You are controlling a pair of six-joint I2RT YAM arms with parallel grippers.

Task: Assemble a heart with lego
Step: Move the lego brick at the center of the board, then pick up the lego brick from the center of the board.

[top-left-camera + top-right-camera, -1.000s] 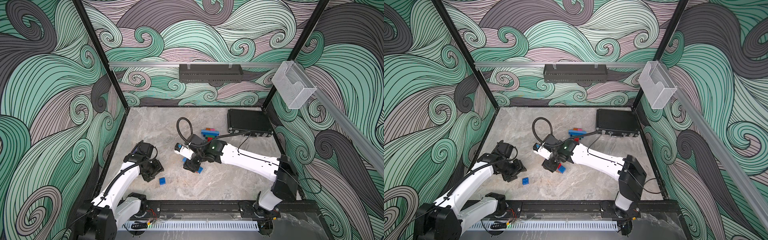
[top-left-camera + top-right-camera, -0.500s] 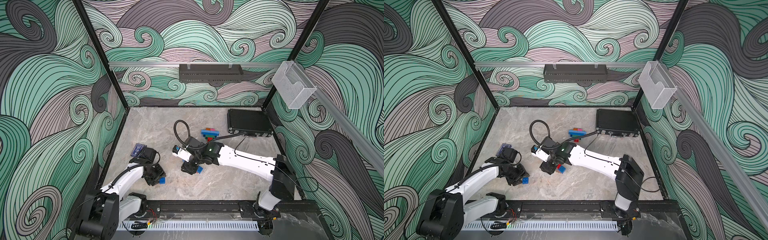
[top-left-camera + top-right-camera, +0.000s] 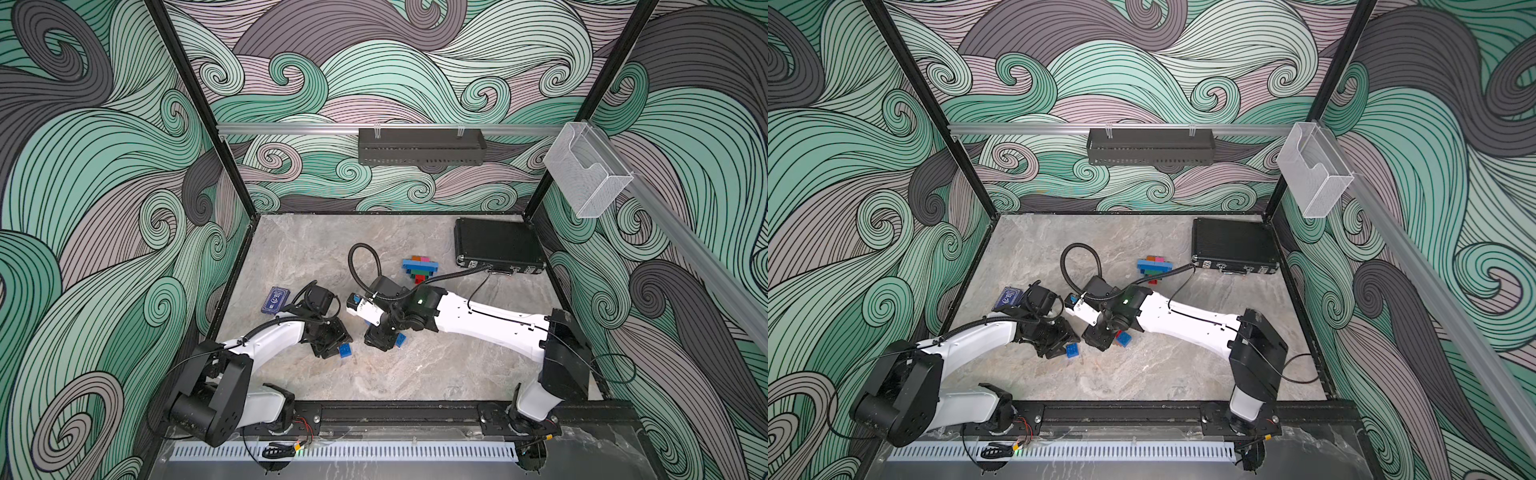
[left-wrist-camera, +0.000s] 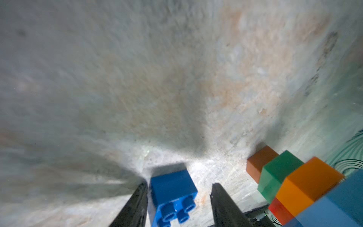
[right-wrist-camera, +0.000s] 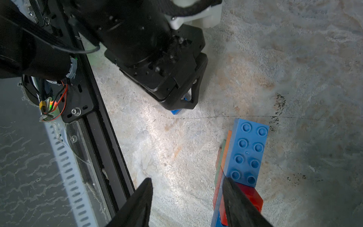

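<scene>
The left tool point(image 4: 179, 183) stood apart astride a glossy dark blue square brick point(image 4: 172, 188) with hollow round studs, on the matt marbled table point(image 4: 176, 78). The right tool point(image 5: 187, 179) stood apart, gripping nothing, just beside a stepped multicoloured brick stack point(image 5: 247, 153) topped by an eight-stud oblong.

Two eyes looked down from high up; two wrist cameras sat low over the desk point(image 3: 415, 374).
Both top views faced steeply down from above the front rail, far off, side by side, sharing nearly the whole scene. The left wrist camera looked out past the left end effector point(image 4: 179, 184), very near the desk. The right wrist camera looked down past the right end effector point(image 5: 187, 178). Both wrist views shared the brick cluster point(image 4: 294, 180).
</scene>
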